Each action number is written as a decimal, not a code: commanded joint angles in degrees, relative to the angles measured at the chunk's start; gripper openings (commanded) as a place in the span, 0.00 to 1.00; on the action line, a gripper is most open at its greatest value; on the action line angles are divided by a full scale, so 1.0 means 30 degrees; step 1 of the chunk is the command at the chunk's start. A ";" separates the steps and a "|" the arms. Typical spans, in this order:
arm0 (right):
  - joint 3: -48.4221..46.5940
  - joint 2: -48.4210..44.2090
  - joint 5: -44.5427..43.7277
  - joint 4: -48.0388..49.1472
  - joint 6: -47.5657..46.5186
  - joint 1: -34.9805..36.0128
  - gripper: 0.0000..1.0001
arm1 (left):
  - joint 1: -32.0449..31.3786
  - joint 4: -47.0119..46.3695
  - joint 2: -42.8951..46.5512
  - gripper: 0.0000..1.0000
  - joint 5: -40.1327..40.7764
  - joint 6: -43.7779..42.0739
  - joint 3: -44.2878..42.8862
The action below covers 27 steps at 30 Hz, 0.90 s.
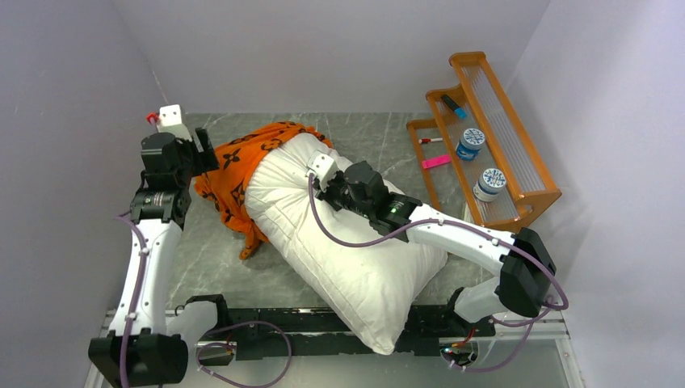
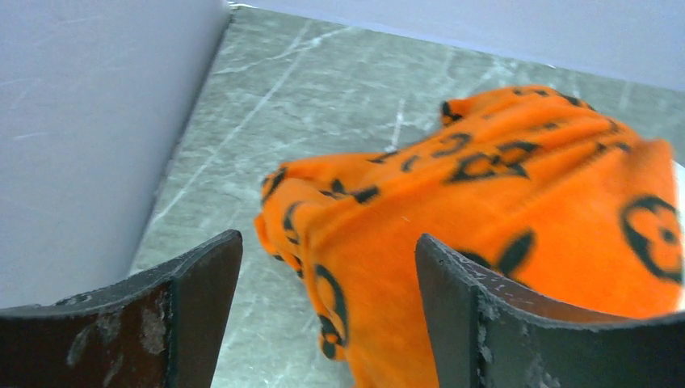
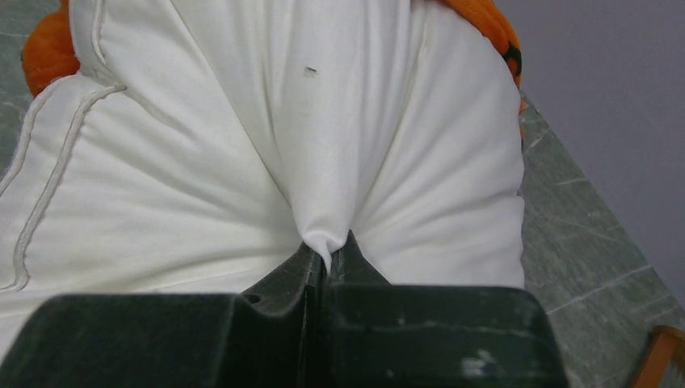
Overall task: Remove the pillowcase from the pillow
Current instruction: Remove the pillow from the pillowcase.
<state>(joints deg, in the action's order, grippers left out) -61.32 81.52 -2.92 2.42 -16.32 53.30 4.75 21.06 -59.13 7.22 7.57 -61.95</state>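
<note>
The white pillow (image 1: 347, 250) lies diagonally across the table, its far end still inside the bunched orange pillowcase (image 1: 238, 174) with dark monogram motifs. My right gripper (image 1: 317, 184) rests on top of the pillow and is shut on a pinched fold of the pillow's white cloth (image 3: 242, 153); the fold peaks between the right gripper's (image 3: 327, 250) closed jaws. My left gripper (image 1: 206, 158) hovers at the pillowcase's left edge. In the left wrist view the left gripper (image 2: 327, 238) is open, and the orange pillowcase (image 2: 501, 202) hangs loose just beyond and between the spread fingers.
An orange wire rack (image 1: 517, 153) stands at the right, holding two jars (image 1: 470, 144), a marker (image 1: 452, 105) and a pink item (image 1: 436, 162). A wall (image 2: 89, 137) runs close along the left of the left gripper. Grey marbled table (image 1: 380, 137) shows behind the pillow.
</note>
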 commanded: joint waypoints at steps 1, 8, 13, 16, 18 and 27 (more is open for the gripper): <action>0.0664 -0.0429 -0.1542 -0.3580 -0.0333 -0.0325 0.00 | -0.1280 0.2662 0.1181 0.84 -0.1567 -0.0473 -0.0625; 0.0455 -0.0278 -0.1326 -0.3644 -0.0376 -0.0233 0.00 | -0.2672 0.5951 0.1934 0.88 -0.4501 -0.1176 -0.0640; 0.0350 -0.0142 -0.1166 -0.3731 -0.0333 -0.0097 0.00 | -0.3755 0.6848 0.2276 0.96 -0.5802 -0.2132 -0.0668; 0.0342 -0.0071 -0.1220 -0.3764 -0.0361 -0.0021 0.00 | -0.4127 0.6717 0.2294 0.94 -0.5765 -0.2223 0.0209; 0.0357 -0.0072 -0.1265 -0.3790 -0.0362 -0.0011 0.00 | -0.4133 0.6524 0.2335 0.92 -0.5544 -0.2056 0.0593; 0.0486 -0.0296 -0.1393 -0.3721 -0.0362 0.0024 0.00 | -0.4133 0.5440 0.2754 0.84 -0.1192 -0.1001 0.1972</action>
<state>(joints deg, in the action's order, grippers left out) -61.32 81.52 -2.94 2.15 -16.49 53.91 -7.62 40.16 -52.23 -5.69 3.07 -56.80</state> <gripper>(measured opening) 0.030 0.873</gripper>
